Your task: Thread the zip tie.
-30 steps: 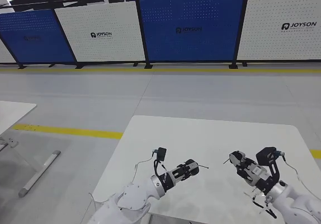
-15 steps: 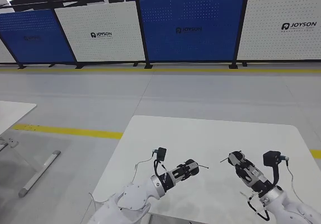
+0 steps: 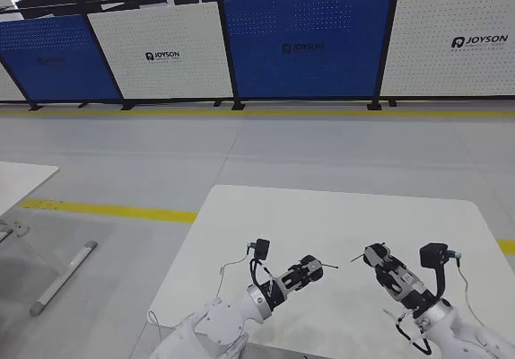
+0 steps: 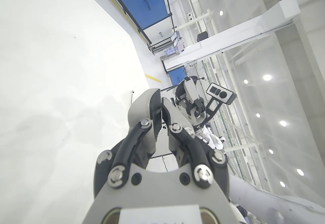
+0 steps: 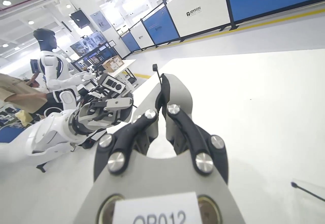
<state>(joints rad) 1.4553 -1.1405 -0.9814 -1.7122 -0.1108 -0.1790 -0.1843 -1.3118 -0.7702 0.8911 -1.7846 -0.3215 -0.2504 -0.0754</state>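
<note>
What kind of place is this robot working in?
Probably a big robot workshop or factory hall: it has blue and white pegboard walls, a yellow floor line, high ceiling lights, and another white robot standing nearby.

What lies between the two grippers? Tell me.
Bare table. In the top view, thin black zip tie ends poke out of the left gripper and right gripper toward each other, not touching.

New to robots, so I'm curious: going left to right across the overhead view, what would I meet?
Side table, left claw, zip tie end poking from it, zip tie head, right claw holding that head, wrist camera on the right arm.
</note>
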